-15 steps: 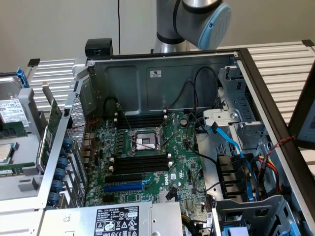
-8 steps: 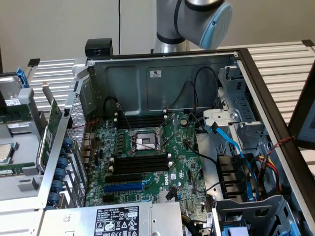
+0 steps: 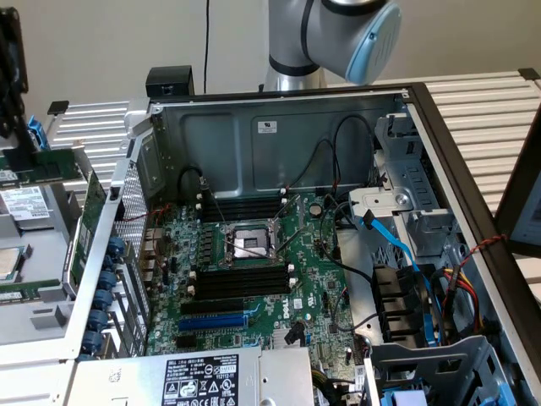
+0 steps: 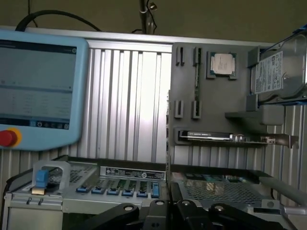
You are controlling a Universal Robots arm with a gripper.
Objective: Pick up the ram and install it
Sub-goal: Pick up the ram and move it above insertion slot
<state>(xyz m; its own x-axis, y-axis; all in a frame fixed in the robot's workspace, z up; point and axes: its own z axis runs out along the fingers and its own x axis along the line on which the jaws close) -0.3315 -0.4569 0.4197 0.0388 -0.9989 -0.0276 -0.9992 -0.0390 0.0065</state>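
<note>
Carry step, I'd say: pincer pinching the ram edge-on above the case; seating needs square memory slot alignment.

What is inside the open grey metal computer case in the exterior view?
A green motherboard lies inside, with a silver processor socket, long black memory slots and a blue expansion slot. The grey box with the white label hides the board's near edge.
</note>
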